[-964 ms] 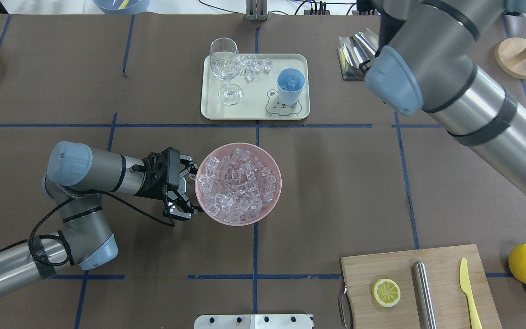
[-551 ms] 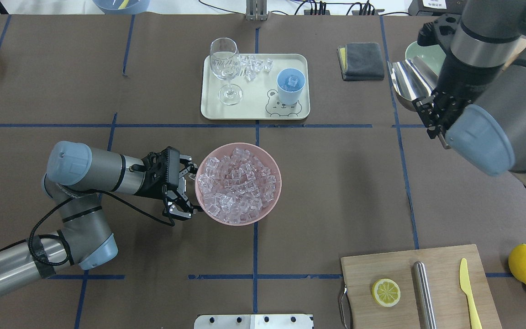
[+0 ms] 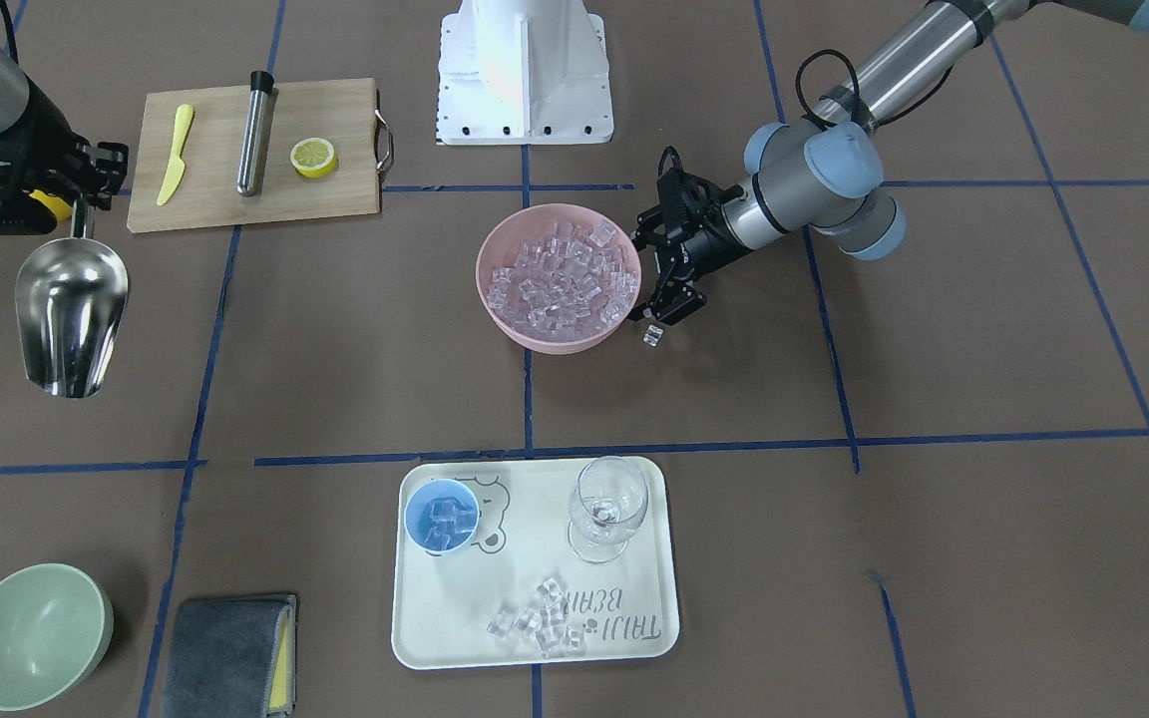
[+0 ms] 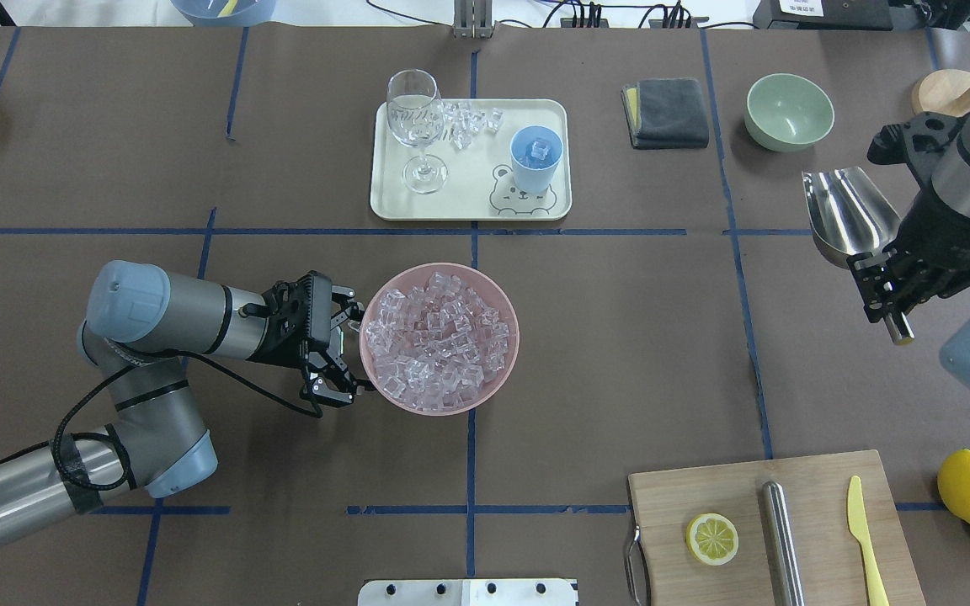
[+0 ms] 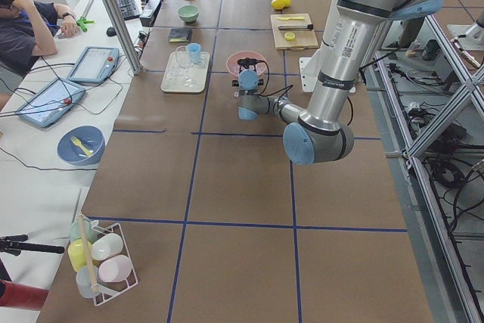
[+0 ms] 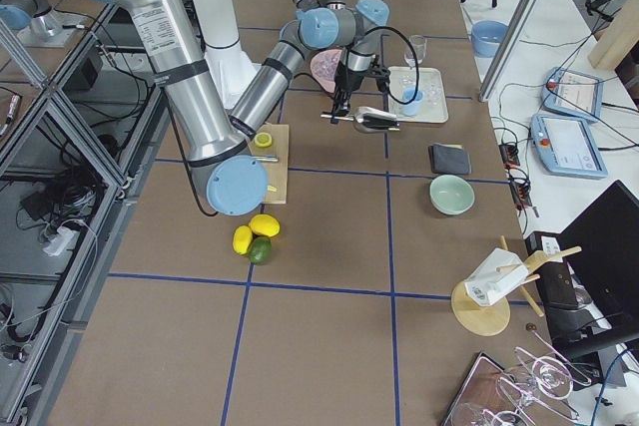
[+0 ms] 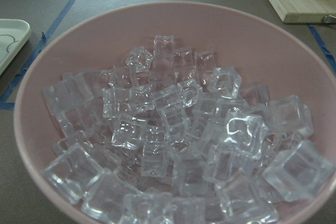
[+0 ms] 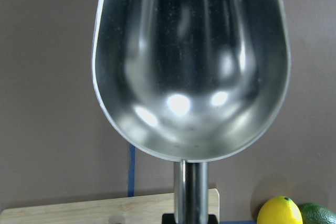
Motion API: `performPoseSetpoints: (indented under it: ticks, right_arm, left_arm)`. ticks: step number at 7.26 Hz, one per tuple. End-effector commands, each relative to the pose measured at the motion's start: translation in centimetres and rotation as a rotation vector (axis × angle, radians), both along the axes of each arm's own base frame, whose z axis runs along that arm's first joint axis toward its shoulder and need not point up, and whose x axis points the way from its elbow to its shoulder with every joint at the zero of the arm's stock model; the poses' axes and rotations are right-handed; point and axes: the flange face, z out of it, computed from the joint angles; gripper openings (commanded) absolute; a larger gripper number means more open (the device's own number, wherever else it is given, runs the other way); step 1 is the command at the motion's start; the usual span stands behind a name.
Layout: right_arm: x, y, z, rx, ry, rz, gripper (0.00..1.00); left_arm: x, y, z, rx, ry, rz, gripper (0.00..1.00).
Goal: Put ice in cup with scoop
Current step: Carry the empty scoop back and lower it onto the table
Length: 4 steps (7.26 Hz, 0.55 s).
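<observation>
Fingers of right gripper (image 4: pixel 881 282) clamped on thin handle of scoop (image 4: pixel 845 215): stiff, slick steel, empty, well apart from cup (image 4: pixel 535 160). Left gripper (image 4: pixel 354 353) fingers apart beside pink bowl (image 4: pixel 512 353) of slippery ice (image 4: pixel 439 337).

A wide bare stretch of bench (image 4: pixel 620 337) lies between the scoop (image 4: pixel 847 215) and the bowl (image 4: pixel 443 411), and a narrower strip separates bowl from tray (image 4: pixel 468 181). On the tray the tall glass (image 4: pixel 416 118) stands near the cup (image 4: pixel 535 160), with loose ice (image 4: pixel 470 120) at the far edge. The left hand (image 4: pixel 356 354) crowds the bowl's left rim.
</observation>
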Motion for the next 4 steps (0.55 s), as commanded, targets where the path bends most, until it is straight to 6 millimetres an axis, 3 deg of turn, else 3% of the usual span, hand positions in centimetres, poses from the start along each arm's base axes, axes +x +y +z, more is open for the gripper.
performPoseSetpoints:
  ticks: [1,3,4]
  right_arm:
    - [-2.2,3.2,4.4,-0.015,-0.040,0.069,0.00]
    - [-7.9,5.5,6.1,-0.040,-0.041,0.082,0.00]
    - [-9.0,6.7,7.4,-0.046,-0.029,0.072,0.00]
  left_arm:
    - [0.0,0.0,-0.1,0.002,0.001,0.000,1.00]
    - [0.0,0.0,-0.1,0.002,0.001,0.000,1.00]
    - [0.0,0.0,0.0,0.002,0.000,0.000,1.00]
